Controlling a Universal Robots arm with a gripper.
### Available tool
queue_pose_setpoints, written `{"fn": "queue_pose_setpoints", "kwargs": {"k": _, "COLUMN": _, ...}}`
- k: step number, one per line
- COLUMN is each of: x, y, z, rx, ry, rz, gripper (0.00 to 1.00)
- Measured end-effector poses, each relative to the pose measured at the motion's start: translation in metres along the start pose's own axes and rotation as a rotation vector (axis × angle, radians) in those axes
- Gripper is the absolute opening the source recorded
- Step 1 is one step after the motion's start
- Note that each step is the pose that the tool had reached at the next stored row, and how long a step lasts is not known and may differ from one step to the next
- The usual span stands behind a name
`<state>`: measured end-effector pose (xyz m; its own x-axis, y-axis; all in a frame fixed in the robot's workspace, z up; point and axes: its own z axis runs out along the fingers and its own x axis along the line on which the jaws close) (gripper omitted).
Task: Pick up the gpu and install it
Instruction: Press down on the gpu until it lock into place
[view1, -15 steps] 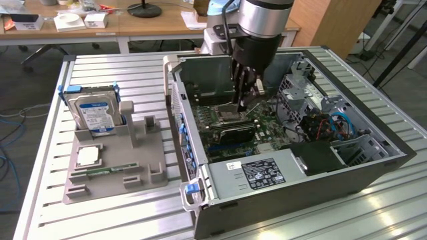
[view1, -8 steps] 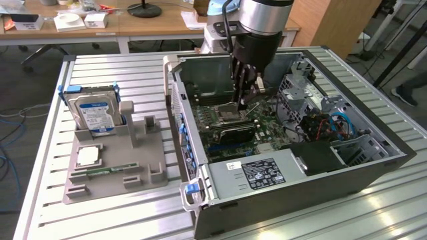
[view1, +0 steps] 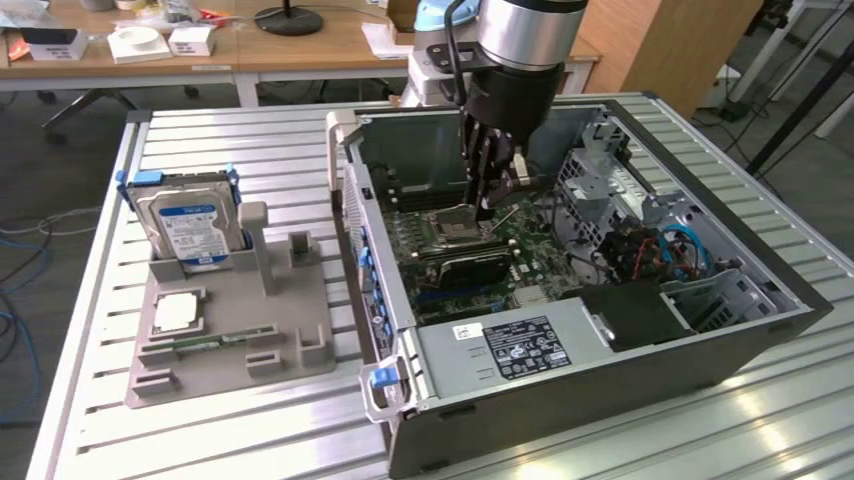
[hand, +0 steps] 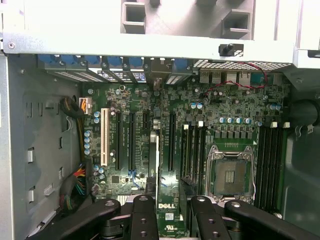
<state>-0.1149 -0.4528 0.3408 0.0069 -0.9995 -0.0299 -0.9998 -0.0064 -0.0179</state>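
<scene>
While nothing is clamped in the tool, no gpu between its fingers, over motherboard

We see arm vertical, wrist pointing straight down; gripper fingers part-closed, nothing btwn them.

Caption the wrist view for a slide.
Gripper is empty above the motherboard inside the open computer case.
</scene>
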Motion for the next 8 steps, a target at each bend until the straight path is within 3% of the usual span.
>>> {"fn": "queue_pose_setpoints", "kwargs": {"k": 3, "x": 0.0, "y": 0.0, "z": 0.0, "rx": 0.0, "ry": 0.0, "rz": 0.0, "gripper": 0.32}}
{"fn": "queue_pose_setpoints", "kwargs": {"k": 7, "x": 0.0, "y": 0.0, "z": 0.0, "rx": 0.0, "ry": -0.0001, "rz": 0.0, "gripper": 0.13}}
{"fn": "queue_pose_setpoints", "kwargs": {"k": 8, "x": 0.0, "y": 0.0, "z": 0.0, "rx": 0.0, "ry": 0.0, "rz": 0.0, "gripper": 0.13}}
